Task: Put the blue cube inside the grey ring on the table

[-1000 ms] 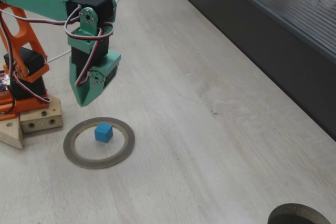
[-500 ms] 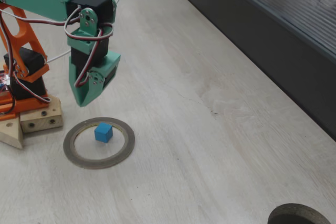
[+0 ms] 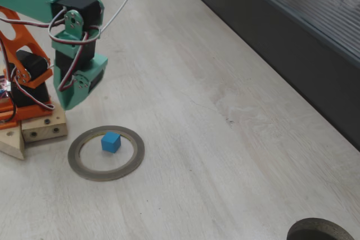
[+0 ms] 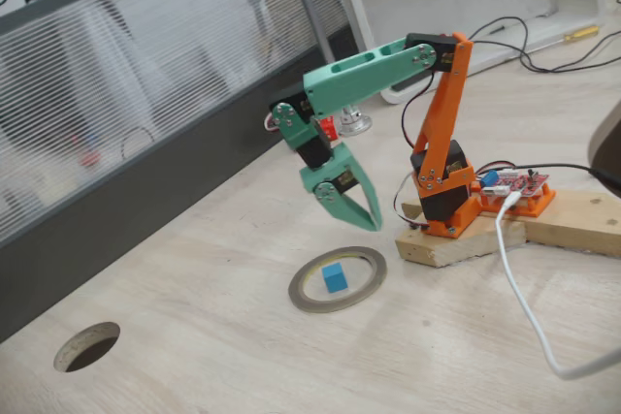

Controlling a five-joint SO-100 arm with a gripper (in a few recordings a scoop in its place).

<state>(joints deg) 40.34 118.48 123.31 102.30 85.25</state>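
Observation:
The blue cube [image 3: 111, 142] [image 4: 335, 277] rests on the table [image 3: 225, 155] inside the grey ring [image 3: 72, 154] [image 4: 293, 294], slightly off the ring's centre and touching no part of it. My green gripper [image 3: 70, 105] [image 4: 374, 225] hangs in the air above and behind the ring, close to the orange arm base. Its fingers point down with their tips together and nothing between them. It stands well apart from the cube.
The arm base sits on a wooden block [image 3: 39, 127] [image 4: 466, 239] right beside the ring. A round dark hole [image 3: 320, 231] [image 4: 87, 346] lies in the table far from the ring. A dark wall [image 3: 281, 32] runs along one side. A white cable [image 4: 524, 307] trails near the block.
The gripper has pulled back toward the arm base, away from above the ring. The cube and ring have not moved.

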